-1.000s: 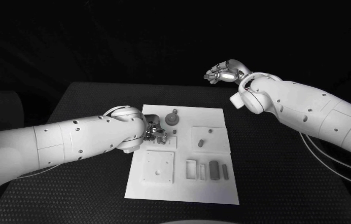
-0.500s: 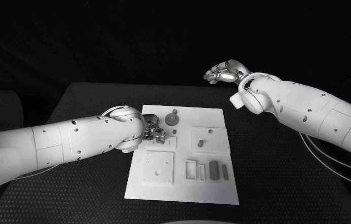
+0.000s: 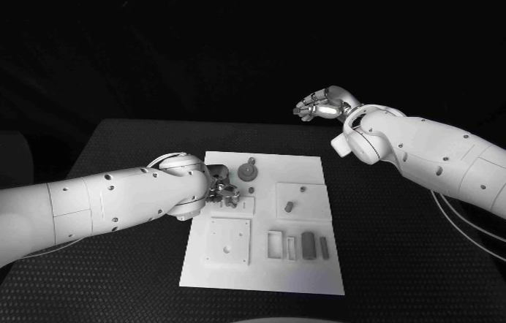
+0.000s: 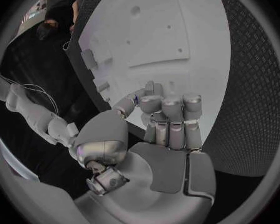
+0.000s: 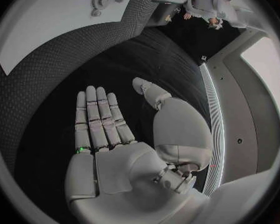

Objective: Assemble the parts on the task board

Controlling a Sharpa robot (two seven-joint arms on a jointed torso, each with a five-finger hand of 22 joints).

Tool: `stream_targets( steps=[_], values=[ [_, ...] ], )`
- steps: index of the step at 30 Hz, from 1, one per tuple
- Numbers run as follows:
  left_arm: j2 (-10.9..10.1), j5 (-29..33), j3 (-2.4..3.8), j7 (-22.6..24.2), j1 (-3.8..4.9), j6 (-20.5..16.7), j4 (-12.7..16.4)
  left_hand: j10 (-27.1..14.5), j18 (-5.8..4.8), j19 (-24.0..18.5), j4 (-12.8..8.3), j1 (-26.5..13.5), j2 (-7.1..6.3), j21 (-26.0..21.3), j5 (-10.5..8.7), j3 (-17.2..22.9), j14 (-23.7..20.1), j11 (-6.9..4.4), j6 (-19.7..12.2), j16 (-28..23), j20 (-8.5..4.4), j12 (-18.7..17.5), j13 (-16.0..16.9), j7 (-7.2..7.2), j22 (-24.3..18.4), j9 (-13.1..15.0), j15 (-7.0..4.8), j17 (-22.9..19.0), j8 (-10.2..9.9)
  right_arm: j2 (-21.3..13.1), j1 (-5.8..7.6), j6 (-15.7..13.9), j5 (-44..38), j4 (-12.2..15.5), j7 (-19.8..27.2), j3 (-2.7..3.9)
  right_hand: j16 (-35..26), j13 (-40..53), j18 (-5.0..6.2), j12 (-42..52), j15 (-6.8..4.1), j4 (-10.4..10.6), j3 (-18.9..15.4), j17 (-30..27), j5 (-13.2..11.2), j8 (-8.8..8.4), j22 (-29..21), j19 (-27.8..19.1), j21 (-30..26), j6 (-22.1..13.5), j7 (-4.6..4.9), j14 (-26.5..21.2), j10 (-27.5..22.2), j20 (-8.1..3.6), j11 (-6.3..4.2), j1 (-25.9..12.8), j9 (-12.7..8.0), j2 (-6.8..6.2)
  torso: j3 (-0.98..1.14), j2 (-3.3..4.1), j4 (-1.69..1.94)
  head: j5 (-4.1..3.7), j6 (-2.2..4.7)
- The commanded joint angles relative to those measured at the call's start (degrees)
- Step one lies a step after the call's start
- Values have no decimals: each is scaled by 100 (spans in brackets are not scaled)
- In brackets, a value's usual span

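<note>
Lies in the middle of the black table (image 3: 126,264): the white task board (image 3: 264,275), long side running away from the robot. Carries raised square plates and recessed pockets. Near the far edge, a round gear-like part (image 3: 248,171) standing on the board, with a small peg (image 3: 252,189) just in front of it. To the right of these, a square plate (image 3: 300,199) bearing a short upright part (image 3: 290,207) and a small hole. At the near left, another square plate (image 3: 229,240) with small holes. At the near right, a row of narrow slots: a rectangular frame (image 3: 274,243) with an open middle, then a dark oblong part (image 3: 308,245) seated in its pocket, then a thin dark strip (image 3: 325,247) beside it.

Rests over the board's left edge, beside the gear-like part: the left hand (image 3: 221,189), fingers curled inward. In the left wrist view, left hand (image 4: 162,119) clenched with fingertips bent toward the board; cannot tell whether anything is pinched between them.

Hangs raised over the table's far edge, well apart from the board: the right hand (image 3: 322,106). In the right wrist view, right hand (image 5: 105,134) released, fingers straight and side by side, thumb set apart, palm bare.
</note>
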Motion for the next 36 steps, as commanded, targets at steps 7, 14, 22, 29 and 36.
stream_targets(
  steps=[7,14,22,29,36],
  values=[
    [21,-228,-15,0,-20,-77,42,-174,96,-39,-77,6,71,22,12,168,207,-233,896,30,-698,34,-15,-585,94,-2,-286,-14,40,13,-1,82,-21,-6,28,4,-43,-10,-60,-36,29,0,-47,-10,27,21,8,-47,-40,-37,103,-11,37,12,-14,29,-9,19,-1,0,1,0,5],
    [-17,-240,-14,66,-21,-243,98,-175,97,-39,-79,6,73,25,9,177,206,-234,895,34,-699,36,-20,-586,95,1,-285,-18,43,19,-14,92,-21,-17,30,4,-46,-12,-60,-42,30,4,-53,-11,32,22,12,-49,-43,-38,103,-11,39,13,-14,22,-11,21,-3,1,-2,0,5],
    [-83,-220,-13,107,-21,-381,176,-175,99,-38,-80,7,67,28,10,185,207,-236,895,40,-700,40,-25,-588,95,5,-285,-22,47,7,-19,93,-21,-19,29,4,-48,-13,-60,-48,30,9,-60,-12,37,23,15,-51,-47,-38,104,-12,42,14,-13,15,-14,24,-5,3,-1,-9,1],
    [-96,-219,-13,98,-21,-397,199,-175,101,-38,-81,8,63,31,11,191,207,-236,895,44,-701,43,-29,-588,95,7,-285,-25,49,-14,-20,91,-21,-10,28,4,-50,-14,-60,-52,30,9,-62,-13,39,23,16,-53,-50,-38,104,-12,43,14,-13,14,-15,24,-3,1,1,-10,-8],
    [-95,-214,-13,93,-23,-376,195,-177,102,-37,-77,7,67,33,7,198,205,-236,890,47,-702,44,-34,-588,95,8,-284,-30,49,-4,-21,101,-21,-18,27,3,-53,-15,-60,-56,31,10,-66,-14,41,24,18,-55,-52,-38,103,-13,44,14,-13,12,-16,23,-1,1,5,-8,-12]
  ],
)
